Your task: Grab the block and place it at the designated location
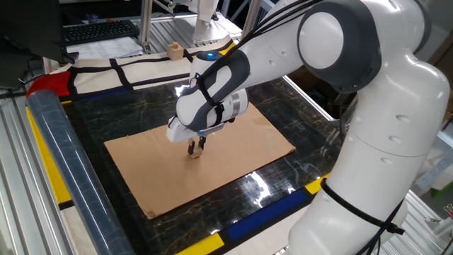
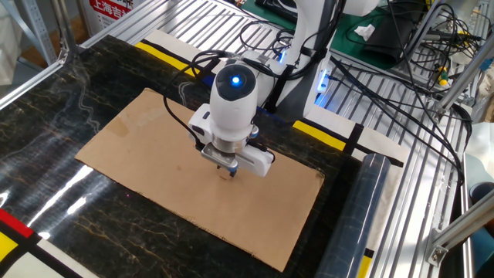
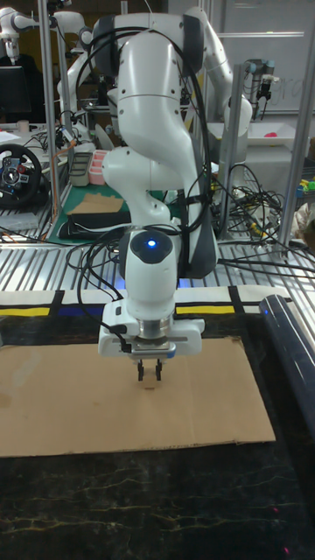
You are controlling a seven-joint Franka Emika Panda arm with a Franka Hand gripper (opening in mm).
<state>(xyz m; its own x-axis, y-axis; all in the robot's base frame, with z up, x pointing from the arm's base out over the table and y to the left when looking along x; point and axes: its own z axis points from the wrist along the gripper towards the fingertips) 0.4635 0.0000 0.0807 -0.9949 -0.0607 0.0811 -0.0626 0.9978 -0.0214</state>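
Pincer (image 3: 149,374): I see it low over the cardboard sheet (image 1: 233,152), fingers narrowly clamped on the block (image 1: 195,153).
Block: between the fingertips, at the sheet's surface.
Dot mark: hidden from me.
Progress: I judge grasp done; release unconfirmed.

The gripper (image 3: 150,375) points down at the cardboard sheet (image 1: 233,152), and the small tan thing between its fingertips is too tiny to make out, so whether the fingers press on the block or only stand beside it cannot be told. In the other fixed view the arm's wrist (image 2: 231,100) covers the fingers almost wholly, and the cardboard under the wrist is hidden in that view, so no dark dot mark can be found there. The big white arm base (image 1: 386,142) is cut off by the right and lower edges of one fixed view.
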